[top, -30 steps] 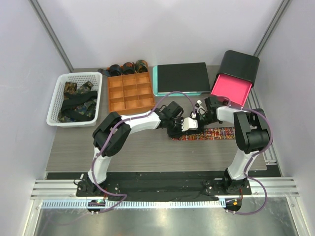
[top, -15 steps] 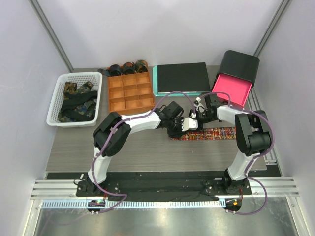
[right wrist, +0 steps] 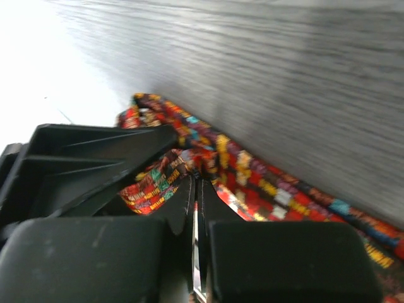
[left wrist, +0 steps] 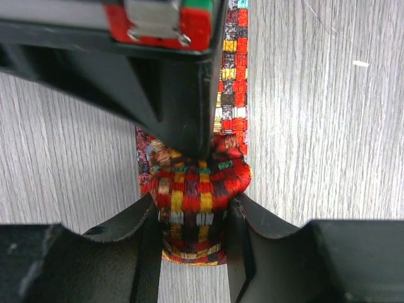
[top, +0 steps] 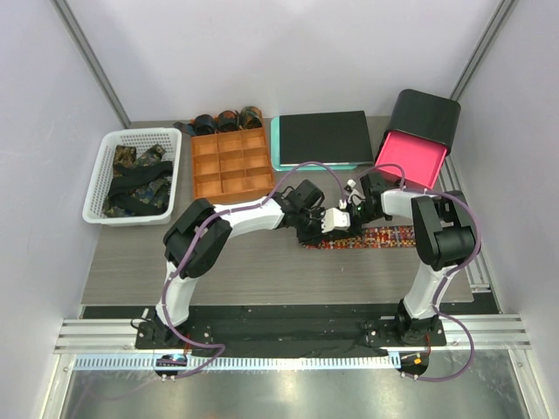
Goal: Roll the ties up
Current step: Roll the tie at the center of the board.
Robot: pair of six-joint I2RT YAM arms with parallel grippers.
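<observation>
Tie coil [left wrist: 199, 186] in left hand [left wrist: 192, 213] — right hand [right wrist: 194, 189] opposite

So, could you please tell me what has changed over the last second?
The right fingers came down a little and closed; the left fingers and right fingers both crept slightly leftward over the red checked tie. The left fingers remain clamped on its rolled end; the basket, orange tray and finished rolls have not moved.
</observation>
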